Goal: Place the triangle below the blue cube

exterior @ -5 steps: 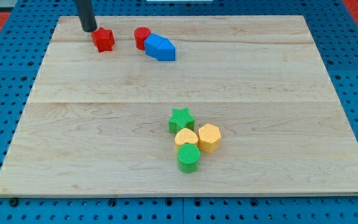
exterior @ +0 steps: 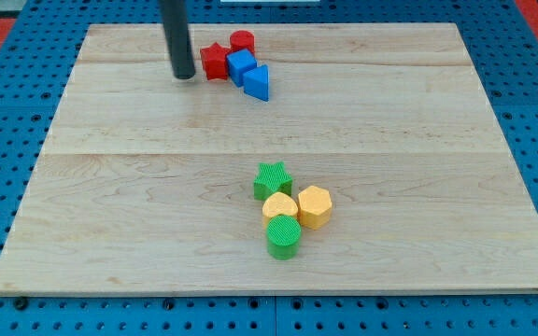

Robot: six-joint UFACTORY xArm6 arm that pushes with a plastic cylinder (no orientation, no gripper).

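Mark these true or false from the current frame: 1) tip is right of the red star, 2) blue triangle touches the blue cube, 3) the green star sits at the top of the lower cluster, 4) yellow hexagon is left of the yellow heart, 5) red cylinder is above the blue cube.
1) False. My tip stands to the view's left of the red star, close beside it.
2) True. The blue triangle lies against the blue cube, on its lower right.
3) True. The green star tops the cluster, with the green cylinder at its bottom.
4) False. The yellow hexagon is on the view's right of the yellow heart.
5) True. The red cylinder sits just above the blue cube.
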